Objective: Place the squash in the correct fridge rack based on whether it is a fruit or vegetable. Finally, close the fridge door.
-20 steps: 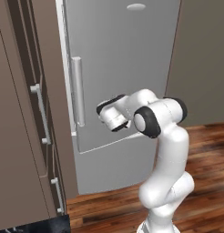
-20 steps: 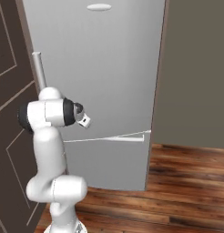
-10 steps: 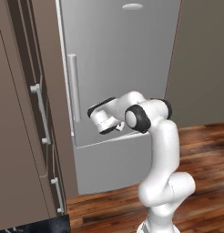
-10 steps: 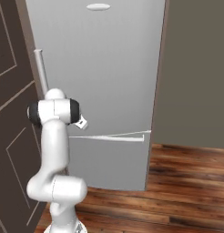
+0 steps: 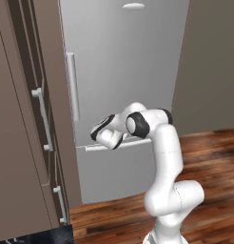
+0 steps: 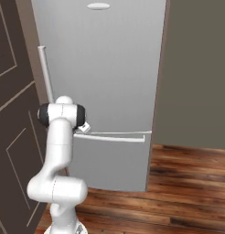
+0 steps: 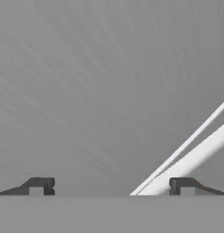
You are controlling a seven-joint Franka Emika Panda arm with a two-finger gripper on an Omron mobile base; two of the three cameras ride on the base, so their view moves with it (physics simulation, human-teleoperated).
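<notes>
The fridge door [image 5: 123,62] [image 6: 100,68] is a tall silver-grey panel and stands shut, with its long vertical bar handle [image 5: 73,86] [image 6: 45,73] on the left edge. My gripper [image 5: 101,134] [image 7: 111,186] is close against the fridge front, just below the handle's lower end and level with the seam above the drawer. Its fingertips [image 7: 38,184] stand far apart with nothing between them, so it is open. In the hand view the brushed door surface lies straight ahead. The squash and the fridge rack are hidden behind the shut door.
The lower drawer front carries a horizontal handle [image 5: 133,143] [image 6: 109,137] [image 7: 196,159] right beside my hand. Dark brown cabinets with bar handles [image 5: 40,119] stand at the left, and a dark panel [image 6: 13,114] too. Wood floor [image 5: 209,157] lies to the right.
My hand has swung left and a little down across the fridge front, toward the handle side. The jaws stayed open and the door swung shut.
</notes>
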